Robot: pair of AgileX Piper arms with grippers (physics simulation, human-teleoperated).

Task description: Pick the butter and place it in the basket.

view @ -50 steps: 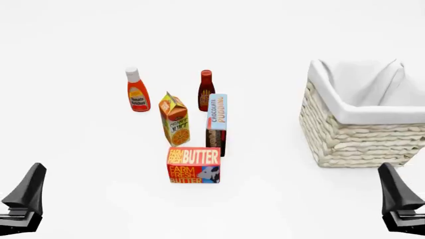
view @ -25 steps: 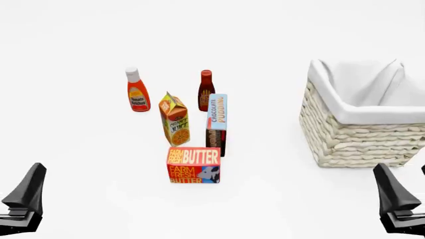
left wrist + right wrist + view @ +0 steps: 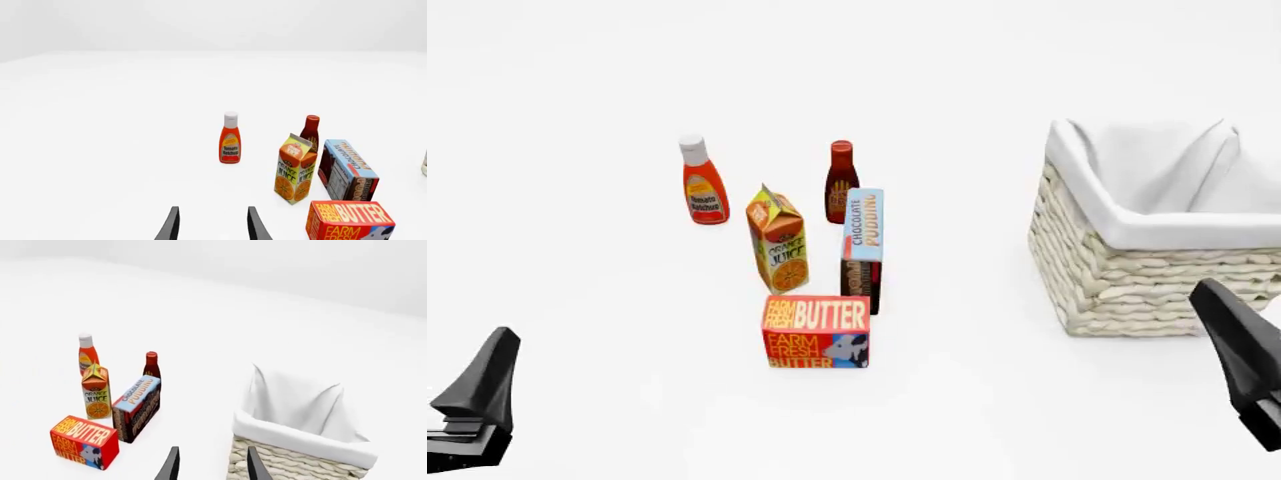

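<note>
While the left claw (image 3: 474, 405) hung low at the near left edge of the counter (image 3: 601, 330), parted and holding nothing, the butter (image 3: 815, 332) stood untouched just in front of the pudding box (image 3: 862, 249). A clean pick would probably come from above, fingers straddling the box's narrow sides, clear of the pudding. The basket (image 3: 1154, 285) sat well apart to the right, and the right claw (image 3: 1244, 350) near it was parted too, gripping nothing.

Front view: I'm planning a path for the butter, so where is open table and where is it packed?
Open: between the butter and the basket, and the near table in front of the butter. Crowded: just behind the butter, where the orange juice carton, pudding box and two bottles cluster.
</note>
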